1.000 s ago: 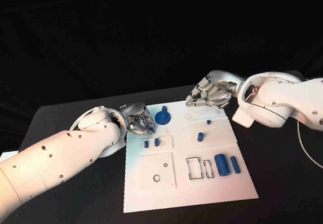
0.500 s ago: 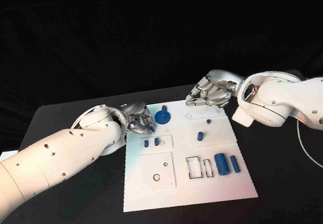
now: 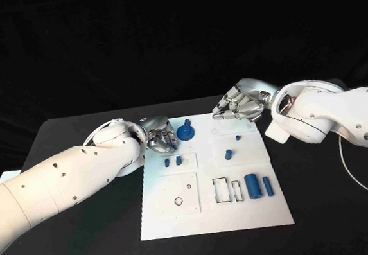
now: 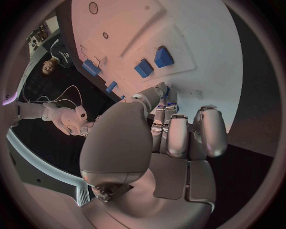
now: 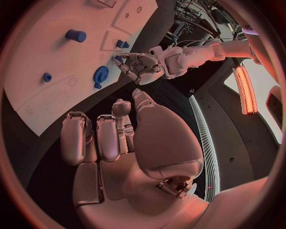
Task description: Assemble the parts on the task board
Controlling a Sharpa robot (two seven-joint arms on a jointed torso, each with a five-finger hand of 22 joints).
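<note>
The white task board [image 3: 214, 217] lies mid-table. A blue gear [image 3: 185, 132] [image 5: 100, 74] stands near its far edge. Two small blue blocks [image 3: 172, 162] [image 4: 152, 62] and two blue pegs [image 3: 228, 155] lie behind the middle, and two blue cylinders [image 3: 258, 186] lie at the right. My left hand [image 3: 158, 138] [image 5: 140, 67] hovers beside the gear with curled fingers and pinches a small blue part [image 4: 167, 90] [image 5: 117, 58] at its fingertips. My right hand [image 3: 240, 106] hangs over the board's far right corner, its fingers [image 5: 98, 136] curled in on nothing.
A square inset plate [image 3: 179, 195] with small holes lies on the board's near left. Rectangular slots [image 3: 226, 190] lie beside the cylinders. Black table surrounds the board, and a white cable [image 3: 349, 171] runs along the right.
My left hand has edged slightly toward the board's far edge. My right hand has shifted only a little. The parts on the board have not moved.
</note>
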